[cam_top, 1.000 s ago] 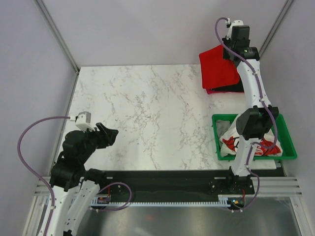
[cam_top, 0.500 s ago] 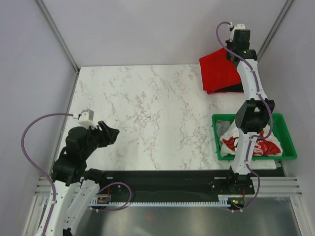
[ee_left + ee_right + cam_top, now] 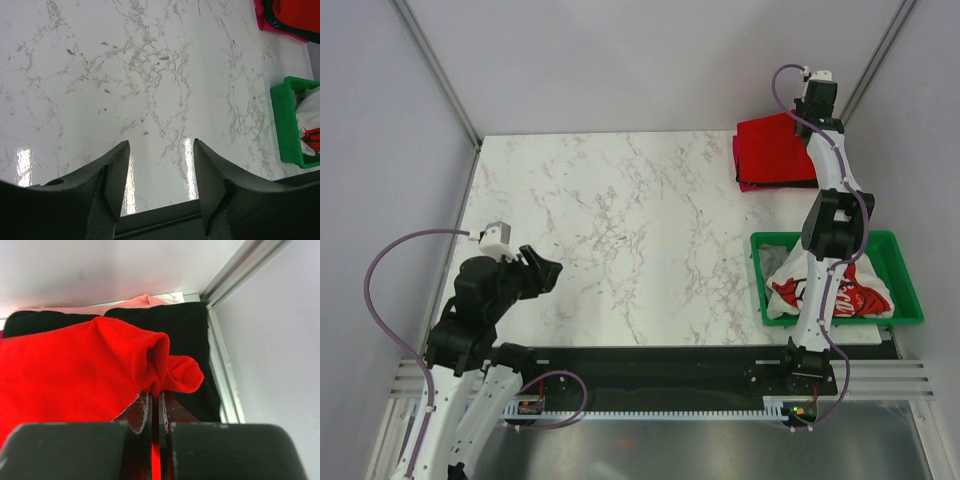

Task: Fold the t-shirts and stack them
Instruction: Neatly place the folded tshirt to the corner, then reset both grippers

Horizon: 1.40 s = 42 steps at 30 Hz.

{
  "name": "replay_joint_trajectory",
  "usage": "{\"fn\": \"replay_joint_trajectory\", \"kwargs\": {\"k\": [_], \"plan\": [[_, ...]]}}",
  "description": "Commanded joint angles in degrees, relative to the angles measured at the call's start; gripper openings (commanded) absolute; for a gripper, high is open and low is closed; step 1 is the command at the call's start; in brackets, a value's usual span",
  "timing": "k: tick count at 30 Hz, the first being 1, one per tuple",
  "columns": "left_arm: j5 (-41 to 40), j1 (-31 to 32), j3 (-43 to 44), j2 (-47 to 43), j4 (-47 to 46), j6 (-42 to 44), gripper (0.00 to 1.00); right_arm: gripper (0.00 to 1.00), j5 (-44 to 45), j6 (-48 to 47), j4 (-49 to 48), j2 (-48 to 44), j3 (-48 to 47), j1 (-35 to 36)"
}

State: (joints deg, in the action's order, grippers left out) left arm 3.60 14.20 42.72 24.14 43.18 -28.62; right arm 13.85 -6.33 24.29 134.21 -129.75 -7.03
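A folded bright red t-shirt [image 3: 775, 148] lies on top of the stack at the table's far right corner, over a black t-shirt [image 3: 170, 325] and a magenta-pink one [image 3: 750, 185] whose edge peeks out below. My right gripper [image 3: 156, 395] is shut on a bunched corner of the red t-shirt [image 3: 75, 370], close to the right rail. White t-shirts with red print [image 3: 790, 290] sit in the green crate [image 3: 905, 300]. My left gripper [image 3: 160, 170] is open and empty above the table's near left part.
The green crate also shows in the left wrist view [image 3: 285, 130]. A metal rail [image 3: 222, 365] and the grey wall [image 3: 280, 365] stand right beside the stack. The black base rail [image 3: 660, 365] runs along the near edge.
My right gripper has moved down and to the right with the red t-shirt's corner, drawing the shirt flatter over the stack. The left arm shifted slightly.
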Motion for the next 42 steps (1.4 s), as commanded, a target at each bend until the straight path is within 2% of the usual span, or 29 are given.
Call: {"fn": "replay_joint_trajectory", "kwargs": {"k": [1, 5, 6, 7, 8, 9, 10, 11, 16, 21, 25, 26, 29, 30, 33, 38, 42], "plan": [[0.2, -0.5, 0.1, 0.7, -1.2, -1.3, 0.61, 0.0, -0.1, -1.3, -7.5, 3.5, -0.1, 0.3], [0.2, -0.7, 0.2, 0.6, -1.2, -1.3, 0.61, 0.02, 4.6, -0.6, -10.9, 6.8, -0.8, -0.3], [0.1, -0.7, 0.2, 0.6, -1.2, -1.3, 0.61, 0.04, 6.4, 0.3, -11.5, 7.6, -0.9, -0.4], [0.2, -0.7, 0.2, 0.6, -1.2, -1.3, 0.61, 0.12, 6.8, 0.6, -11.9, 8.0, -1.2, -0.4], [0.2, -0.7, 0.1, 0.5, -1.2, -1.3, 0.61, 0.23, 7.2, 1.0, -11.9, 8.3, -1.5, -0.6], [0.2, -0.7, 0.2, 0.5, -1.3, -1.3, 0.61, 0.45, 9.3, 1.4, -11.8, 8.3, -1.9, -0.7], [0.2, -0.8, 0.1, 0.2, -1.1, -1.4, 0.61, 0.91, 10.5, 1.8, -11.4, 8.0, -1.9, -0.7], [0.3, -0.8, 0.2, -0.1, -1.2, -1.3, 0.61, 0.98, 12.4, 2.1, -11.2, 7.4, -1.6, -0.7], [0.4, -0.8, 0.1, -0.8, -1.3, -1.3, 0.61, 0.98, 21.7, 6.0, -11.3, -0.7, 2.7, -0.8], [0.2, -0.8, -0.1, -2.4, -1.3, -1.4, 0.61, 0.98, 23.8, 11.9, -10.6, -13.1, 6.7, -0.7], [0.3, -0.8, -0.3, -3.7, -1.8, -1.3, 0.62, 0.98, 16.4, 19.1, -7.4, -24.7, 12.3, -0.7], [0.4, -0.8, -0.4, -3.9, -1.8, -1.3, 0.62, 0.98, 10.6, 20.9, -7.2, -27.4, 16.9, -0.6], [1.9, -0.8, -0.2, -4.5, -2.1, -0.9, 0.63, 0.98, 2.0, 29.8, -7.3, -39.4, 26.2, 0.5], [2.0, -0.8, -0.3, -4.6, -2.2, -0.7, 0.63, 0.98, -4.2, 33.3, -7.7, -45.3, 33.1, 1.1], [2.3, -0.8, -0.3, -4.9, -2.4, -0.6, 0.63, 0.98, -11.5, 37.2, -8.1, -55.9, 46.6, 5.6], [2.6, -0.4, -0.2, -4.5, -2.4, -0.4, 0.63, 0.98, -12.4, 39.9, -5.5, -71.9, 66.0, 14.5], [2.5, 0.6, -0.2, -4.0, -2.4, -0.4, 0.63, 0.98, -12.2, 40.3, -2.5, -80.3, 75.0, 14.9]]}}
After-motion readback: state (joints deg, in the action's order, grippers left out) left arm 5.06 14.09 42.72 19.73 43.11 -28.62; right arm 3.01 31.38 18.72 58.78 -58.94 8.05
